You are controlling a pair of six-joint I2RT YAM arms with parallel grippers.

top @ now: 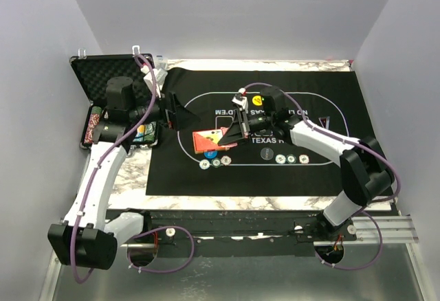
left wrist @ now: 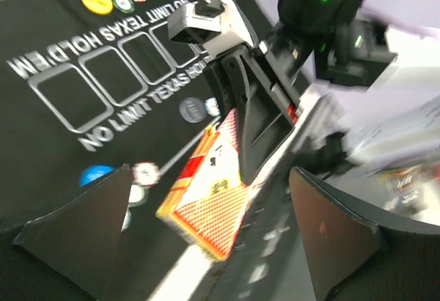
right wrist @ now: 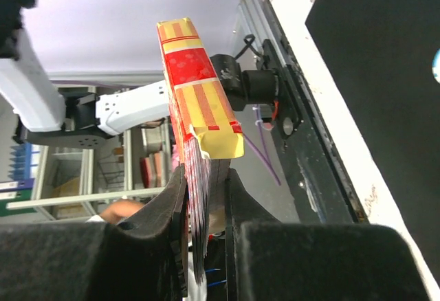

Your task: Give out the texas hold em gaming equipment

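Clamping red-orange card box (right wrist: 196, 102) mid-desk: right gripper (right wrist: 206, 191). Left gripper (top: 180, 113) spread, empty. Poker chips (top: 216, 162), yellow button disc (top: 257, 99) out; dealing pending, far-left case (top: 103, 67) part-full.

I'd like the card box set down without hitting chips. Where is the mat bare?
Bare: the mat's far-right corner, and its near-left corner beside the marble tabletop. Crowded: its near middle, with chips left, a black disc and three more chips right; behind them the right fingers hold the card box, the yellow button farther back.
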